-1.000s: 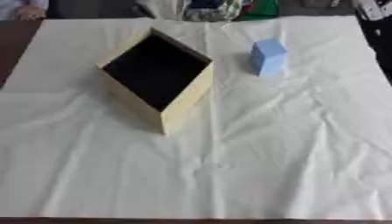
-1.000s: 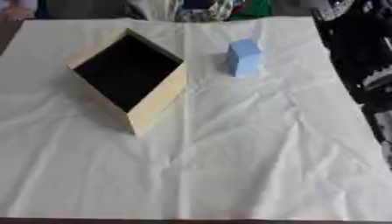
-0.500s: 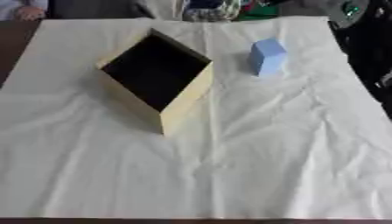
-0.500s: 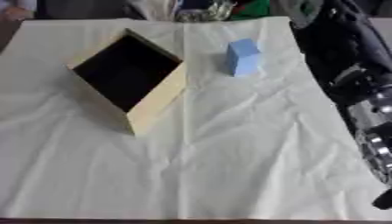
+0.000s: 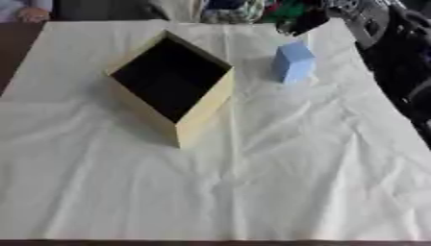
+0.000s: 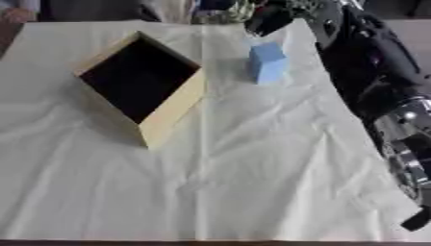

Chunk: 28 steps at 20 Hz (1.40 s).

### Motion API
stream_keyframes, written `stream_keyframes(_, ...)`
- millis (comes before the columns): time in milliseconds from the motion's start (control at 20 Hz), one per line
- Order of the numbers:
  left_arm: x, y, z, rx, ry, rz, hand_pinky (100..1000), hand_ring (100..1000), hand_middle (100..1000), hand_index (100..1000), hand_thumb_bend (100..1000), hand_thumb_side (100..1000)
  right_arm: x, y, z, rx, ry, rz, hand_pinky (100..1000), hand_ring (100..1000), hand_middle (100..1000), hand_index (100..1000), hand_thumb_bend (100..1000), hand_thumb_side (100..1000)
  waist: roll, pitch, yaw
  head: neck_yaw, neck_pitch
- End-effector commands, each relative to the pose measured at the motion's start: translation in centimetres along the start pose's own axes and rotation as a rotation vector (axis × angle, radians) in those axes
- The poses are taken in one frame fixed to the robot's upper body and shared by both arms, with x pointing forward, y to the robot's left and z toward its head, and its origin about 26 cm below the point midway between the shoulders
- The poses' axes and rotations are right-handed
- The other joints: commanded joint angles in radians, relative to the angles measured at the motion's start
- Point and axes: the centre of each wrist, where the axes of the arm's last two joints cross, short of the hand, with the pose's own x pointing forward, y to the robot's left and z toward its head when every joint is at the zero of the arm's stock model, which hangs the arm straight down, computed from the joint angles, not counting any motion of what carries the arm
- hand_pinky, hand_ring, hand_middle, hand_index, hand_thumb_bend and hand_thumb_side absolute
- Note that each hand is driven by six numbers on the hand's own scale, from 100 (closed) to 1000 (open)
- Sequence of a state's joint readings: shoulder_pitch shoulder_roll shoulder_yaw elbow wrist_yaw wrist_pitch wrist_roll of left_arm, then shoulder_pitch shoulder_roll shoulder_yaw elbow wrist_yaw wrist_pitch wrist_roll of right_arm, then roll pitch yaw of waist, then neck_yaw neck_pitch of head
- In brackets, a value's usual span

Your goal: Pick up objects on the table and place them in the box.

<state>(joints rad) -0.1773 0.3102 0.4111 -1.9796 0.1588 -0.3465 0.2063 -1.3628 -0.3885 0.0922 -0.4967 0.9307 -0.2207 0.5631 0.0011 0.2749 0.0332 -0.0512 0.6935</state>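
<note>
A tan open box (image 5: 205, 111) with a dark inside stands on the cloth left of centre, turned corner-on to me. A light blue block (image 5: 292, 62) stands upright to its right, near the far edge. My right arm (image 6: 370, 81) comes in along the right side. Its dark hand (image 6: 268, 18) hangs just behind and above the blue block, apart from it. The hand's shape is too dark to read. The left hand shows in neither view.
A creased cream cloth (image 5: 252, 192) covers the table. Bare brown tabletop (image 5: 12, 48) shows at the far left. Mixed colourful things (image 5: 240, 7) lie along the far edge. The right forearm takes up the right margin of the cloth.
My right arm has come down, and its hand is now behind the blue block. The box and the block have stayed in place.
</note>
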Motion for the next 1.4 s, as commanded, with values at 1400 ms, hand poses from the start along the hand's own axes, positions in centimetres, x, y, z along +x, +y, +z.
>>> stream_keyframes(1400, 0.8, 0.1, -1.0, -0.055, -0.037, -0.016, 686, 597, 625, 750, 281, 103, -6.1, -3.7, 5.1, 0.088, -0.135, 0.201, 979, 981, 1000, 1000, 279, 682, -0.007, -0.035, -0.018, 0.012, -0.003)
